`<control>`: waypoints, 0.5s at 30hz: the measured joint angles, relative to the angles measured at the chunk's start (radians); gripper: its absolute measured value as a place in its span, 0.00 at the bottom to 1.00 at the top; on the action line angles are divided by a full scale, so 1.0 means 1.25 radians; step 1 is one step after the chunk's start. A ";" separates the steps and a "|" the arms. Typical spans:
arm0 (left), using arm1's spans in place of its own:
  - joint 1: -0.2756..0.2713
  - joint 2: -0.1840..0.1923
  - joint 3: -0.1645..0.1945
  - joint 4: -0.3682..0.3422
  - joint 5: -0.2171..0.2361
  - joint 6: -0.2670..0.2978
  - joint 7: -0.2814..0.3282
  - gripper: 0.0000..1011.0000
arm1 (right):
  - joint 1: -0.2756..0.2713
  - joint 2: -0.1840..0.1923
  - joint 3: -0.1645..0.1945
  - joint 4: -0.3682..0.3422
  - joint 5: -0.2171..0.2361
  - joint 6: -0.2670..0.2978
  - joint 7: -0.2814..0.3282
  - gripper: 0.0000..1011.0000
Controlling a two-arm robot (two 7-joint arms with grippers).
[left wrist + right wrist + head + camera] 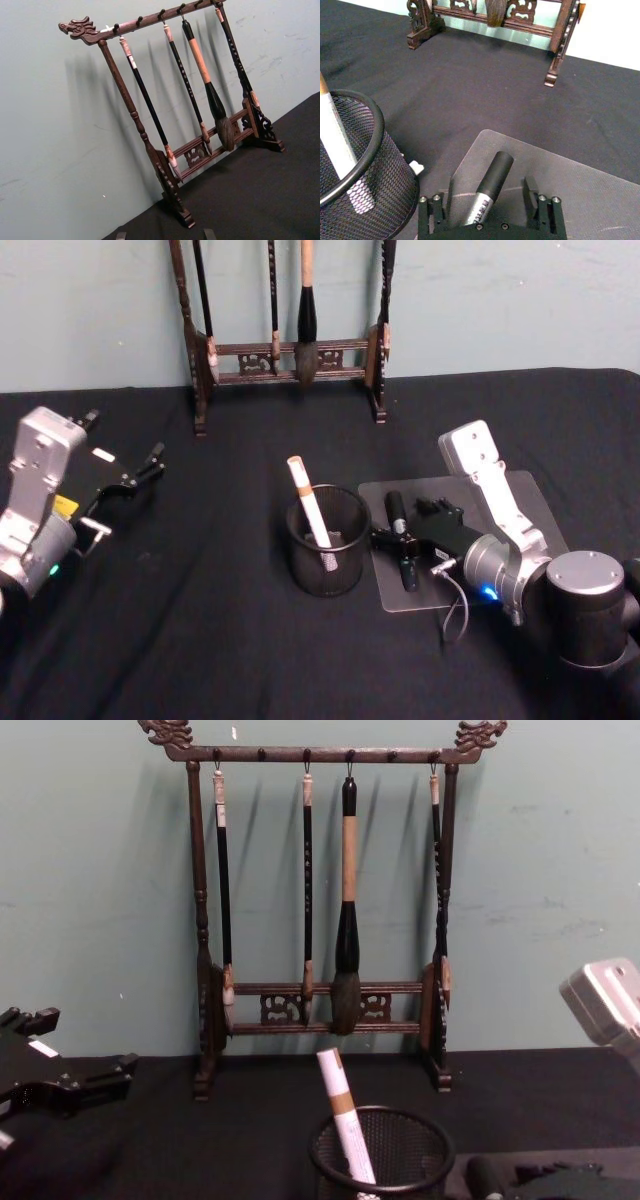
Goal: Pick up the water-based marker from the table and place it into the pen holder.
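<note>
- Spanning the scene, the black cloth-covered table (pixel 200 640) carries a tall dark wooden brush rack (pixel 290 360) at its back
- mid-table stands the round black wire-mesh pen holder (pixel 325 540), with a white orange-banded marker (pixel 310 505) already leaning inside
- low over a grey mat (pixel 600 190), the right gripper (pixel 400 540) has its jaws wide apart, not yet clamped
- far left, the left gripper (pixel 150 468) hangs spread and empty
- between the right jaws the black-capped silver marker (pixel 492 175) lies on the mat, so grasp, lift and drop look yet to come

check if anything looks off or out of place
Nothing spilled or damaged. A white marker leans tilted in the pen holder; a black marker lies on the grey mat between the open jaws of the right gripper.
</note>
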 joint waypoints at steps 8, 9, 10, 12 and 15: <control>0.000 0.000 0.000 0.000 0.000 0.000 0.000 0.99 | 0.000 0.000 0.000 0.000 0.001 0.000 0.000 0.73; 0.000 0.000 0.000 0.000 0.000 0.000 0.000 0.99 | 0.000 0.000 0.000 0.000 0.001 0.000 0.000 0.71; 0.000 0.000 0.000 0.000 0.000 0.000 0.000 0.99 | 0.000 0.000 0.000 0.000 0.002 0.000 0.000 0.69; 0.000 0.000 0.000 0.000 0.000 0.000 0.000 0.99 | 0.000 0.000 0.000 0.000 0.002 0.000 0.000 0.61; 0.000 0.000 0.000 0.000 0.000 0.000 0.000 0.99 | 0.000 0.000 0.000 0.000 0.002 0.000 0.000 0.51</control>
